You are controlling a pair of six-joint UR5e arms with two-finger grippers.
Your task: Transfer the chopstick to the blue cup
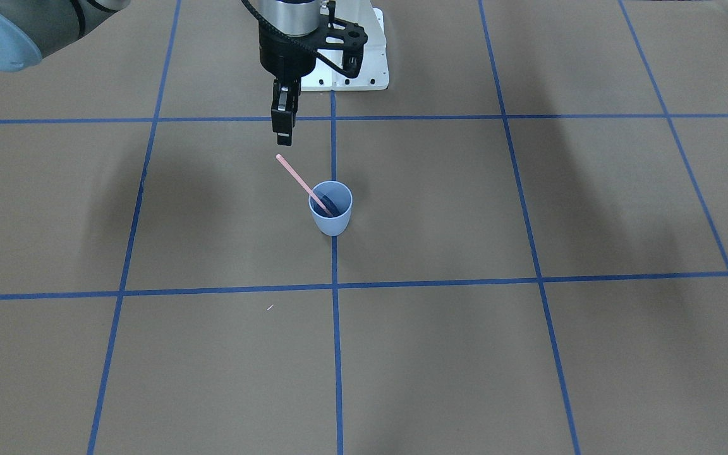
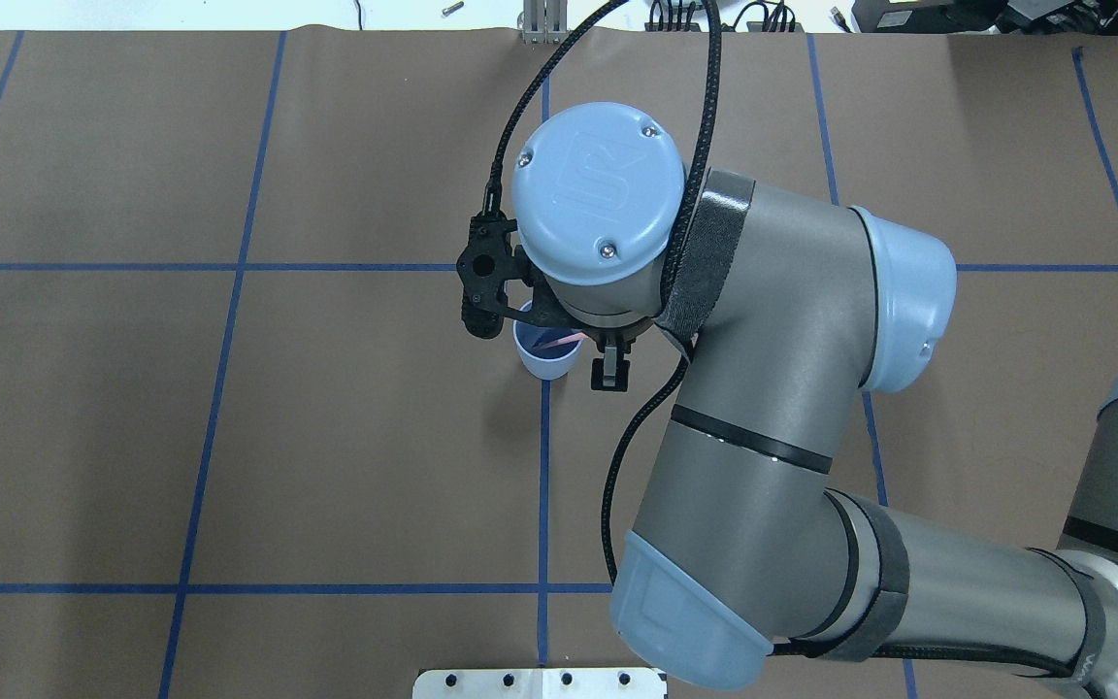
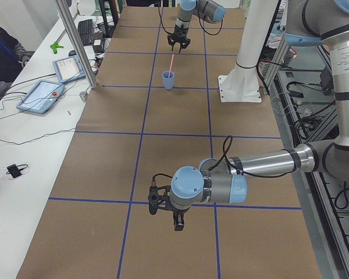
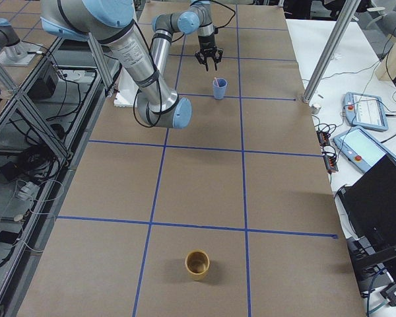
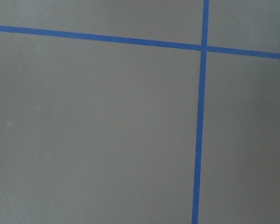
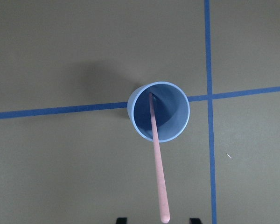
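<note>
The thin pale-pink chopstick (image 1: 304,185) already leans inside the small pale-blue plastic cup (image 1: 331,218) on the brown surface (image 1: 465,202), while the right end effector (image 1: 283,133) hangs just above, spread wide and empty, so seemingly only its retreat remains.

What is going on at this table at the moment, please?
The chopstick stands tilted in the blue cup, leaning on its rim. The right gripper hovers just above the stick's upper end, open and not touching it, so the transfer looks done. The left gripper hangs over the table, far from the cup.
</note>
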